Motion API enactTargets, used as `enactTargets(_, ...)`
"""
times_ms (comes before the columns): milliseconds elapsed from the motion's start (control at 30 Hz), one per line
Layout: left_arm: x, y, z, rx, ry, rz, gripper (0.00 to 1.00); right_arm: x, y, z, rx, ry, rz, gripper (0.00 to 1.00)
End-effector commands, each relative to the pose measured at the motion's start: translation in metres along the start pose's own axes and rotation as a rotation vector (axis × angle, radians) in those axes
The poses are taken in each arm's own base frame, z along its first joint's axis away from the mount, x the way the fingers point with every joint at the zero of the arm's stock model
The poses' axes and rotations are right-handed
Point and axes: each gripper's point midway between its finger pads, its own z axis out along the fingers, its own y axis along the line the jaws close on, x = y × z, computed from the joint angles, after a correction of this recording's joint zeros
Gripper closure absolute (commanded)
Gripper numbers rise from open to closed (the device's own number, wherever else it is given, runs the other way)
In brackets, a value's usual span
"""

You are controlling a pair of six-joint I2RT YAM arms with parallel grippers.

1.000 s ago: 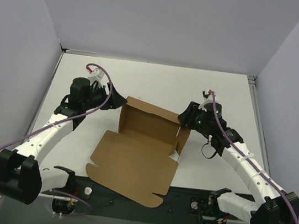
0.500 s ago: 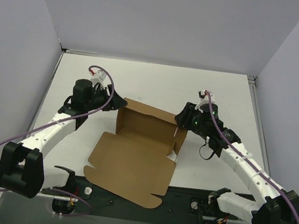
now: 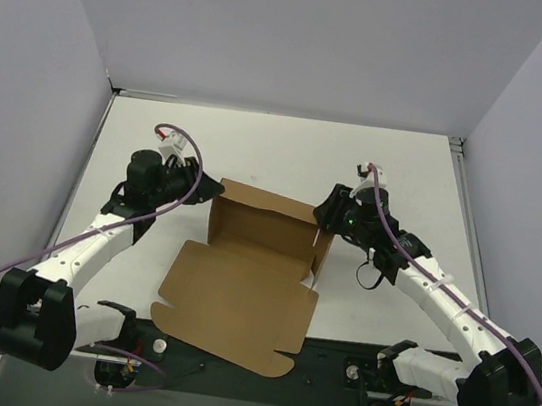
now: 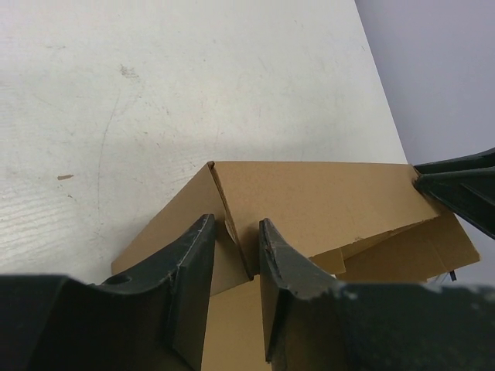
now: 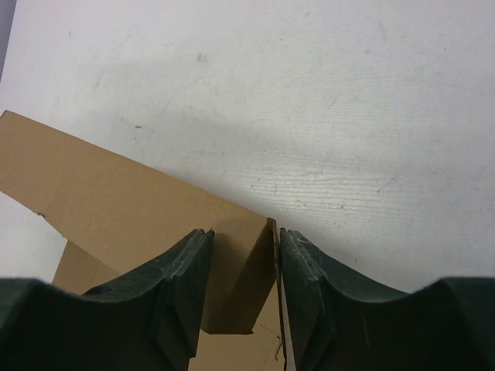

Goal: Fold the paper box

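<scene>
DESK: White bench (image 3: pixel 279 149), grey walls (image 3: pixel 304 36) on three sides. What's on it from overhead?

PHOTOG: Box (image 3: pixel 239 284), half made, mid-bench. Its tray stands with far and end sides up; its large flap lies flat, reaching the near edge. Left gripper (image 3: pixel 211 187) is at the tray's far left corner, right gripper (image 3: pixel 326 217) at its right end.

DESK: Left wrist view?

PHOTOG: Left gripper (image 4: pixel 236 224) straddles the box (image 4: pixel 325 197) at that corner, jaws narrowly apart with card between them. Whether they pinch it yet, I cannot tell.

DESK: Right wrist?

PHOTOG: Right gripper (image 5: pixel 244 232) straddles the box's corner at the end side, jaws part open, bench (image 5: pixel 325 100) beyond.

DESK: Which step?

PHOTOG: Squaring the tray, I'd judge: both ends held upright against the far side. The large flap looks unfolded.

DESK: Next?

PHOTOG: Likely a firm pinch on both sides, then both ends pressed inward together so tabs seat without the tray sliding; after that, the flap folds over.
</scene>
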Motion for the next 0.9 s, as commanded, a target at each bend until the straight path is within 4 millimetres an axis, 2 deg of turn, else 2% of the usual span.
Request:
enactTargets(0,-0.002,-0.011,-0.002,0.064,-0.023,0.04,0.71,-0.008,0.01,0.01,-0.014,-0.04,0.045,0.59)
enactTargets(300,-0.03,-0.026,0.001,0.167,-0.203,0.073,0.77,-0.056,0.033,0.025,-0.076,-0.189,0.022,0.59)
enactTargets(467,-0.045,-0.038,0.003,0.194,-0.215,0.102,0.78,-0.073,0.043,0.031,-0.102,-0.239,0.008,0.59)
enactTargets(533,-0.044,-0.036,0.007,0.182,-0.185,0.126,0.78,-0.08,0.047,0.032,-0.114,-0.262,0.002,0.59)
enactTargets(633,-0.033,-0.029,0.014,0.156,-0.102,0.152,0.78,-0.08,0.046,0.036,-0.112,-0.262,-0.011,0.59)
enactTargets(767,-0.016,-0.01,0.024,0.09,-0.075,0.121,0.78,-0.07,0.043,0.039,-0.115,-0.237,-0.031,0.56)
enactTargets(867,-0.014,0.005,0.026,0.007,-0.042,0.138,0.79,-0.072,0.039,0.036,-0.119,-0.229,-0.027,0.42)
